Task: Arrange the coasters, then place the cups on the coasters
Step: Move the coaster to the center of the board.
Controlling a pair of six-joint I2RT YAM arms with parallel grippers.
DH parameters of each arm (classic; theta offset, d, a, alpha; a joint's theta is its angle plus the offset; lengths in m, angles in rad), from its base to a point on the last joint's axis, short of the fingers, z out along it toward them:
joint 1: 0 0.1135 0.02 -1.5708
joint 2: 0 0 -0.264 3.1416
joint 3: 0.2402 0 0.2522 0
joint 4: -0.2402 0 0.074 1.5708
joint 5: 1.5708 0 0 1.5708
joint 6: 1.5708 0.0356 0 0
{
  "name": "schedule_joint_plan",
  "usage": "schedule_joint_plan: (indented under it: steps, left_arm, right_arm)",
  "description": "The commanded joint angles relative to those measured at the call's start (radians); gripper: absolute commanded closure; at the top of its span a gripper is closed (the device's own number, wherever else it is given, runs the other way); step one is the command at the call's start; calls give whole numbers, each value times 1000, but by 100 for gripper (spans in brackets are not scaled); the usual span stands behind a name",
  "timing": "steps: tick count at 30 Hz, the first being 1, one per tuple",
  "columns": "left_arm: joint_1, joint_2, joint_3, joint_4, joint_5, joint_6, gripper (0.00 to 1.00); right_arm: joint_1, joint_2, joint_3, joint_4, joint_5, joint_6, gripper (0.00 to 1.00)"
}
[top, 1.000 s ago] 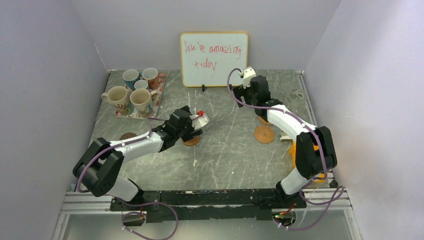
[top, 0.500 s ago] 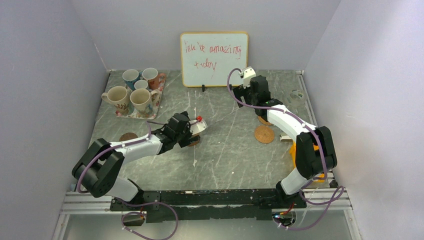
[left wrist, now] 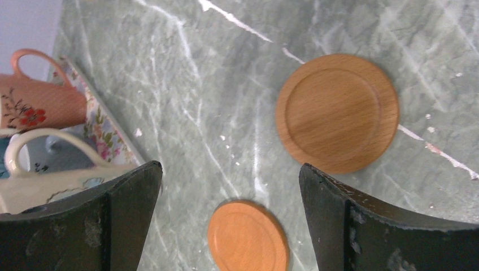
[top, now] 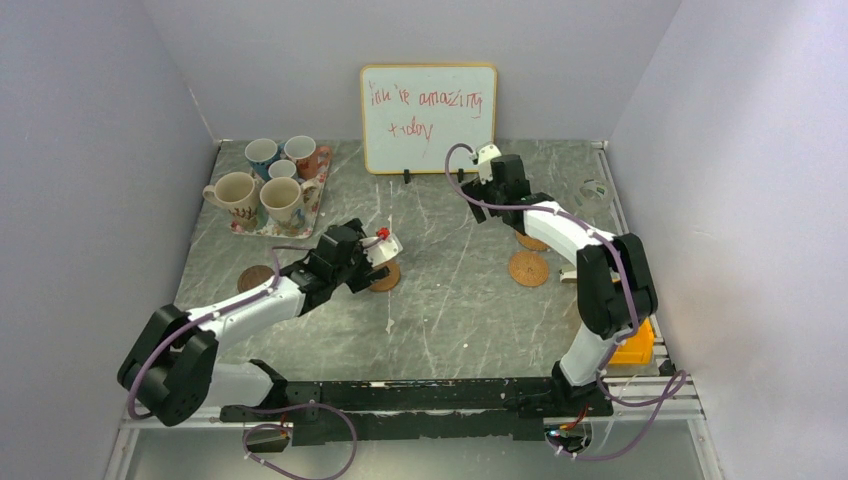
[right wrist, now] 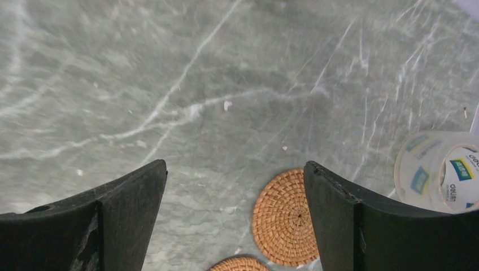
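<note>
Five cups [top: 283, 197] stand on a floral tray [top: 306, 213] at the back left. My left gripper [top: 383, 250] hangs open over a tan wooden coaster [top: 386, 279]. In the left wrist view a small orange coaster [left wrist: 247, 237] lies on the table between the open jaws of my left gripper [left wrist: 229, 168], and a larger rimmed wooden coaster [left wrist: 337, 113] lies ahead to the right. A dark brown coaster [top: 256, 277] lies further left. My right gripper [top: 487, 195] [right wrist: 234, 164] is open and empty above bare table. Two woven coasters [top: 528, 268] [right wrist: 285, 217] lie beside it.
A whiteboard [top: 428, 118] leans against the back wall. A tape roll [top: 597, 190] [right wrist: 440, 172] sits at the back right, and an orange box [top: 637, 345] lies by the right arm's base. Walls close in on both sides.
My left gripper has drawn back slightly to the left. The right arm's elbow has swung inward, uncovering the orange box, and its gripper has come down slightly.
</note>
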Motion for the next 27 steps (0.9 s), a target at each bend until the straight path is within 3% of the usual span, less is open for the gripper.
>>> schedule_joint_plan:
  steps: [1, 4, 10, 18, 27]
  left_arm:
    - [12, -58, -16, -50, -3, -33, 4]
    - [11, -92, -38, -75, -23, -55, 4]
    - [12, -175, -114, -4, -36, -98, 4]
    - [11, -284, -154, 12, -10, -114, 4]
    - [12, -332, -161, 7, 5, -121, 4]
  right_arm:
    - [-1, 59, 86, -122, 45, -70, 5]
    - [-2, 53, 105, -223, 32, -100, 5]
    - [-3, -40, -63, -141, 151, -198, 4]
    - [-42, -12, -81, -184, 239, -232, 5]
    - [-78, -116, -225, -164, 222, -274, 4]
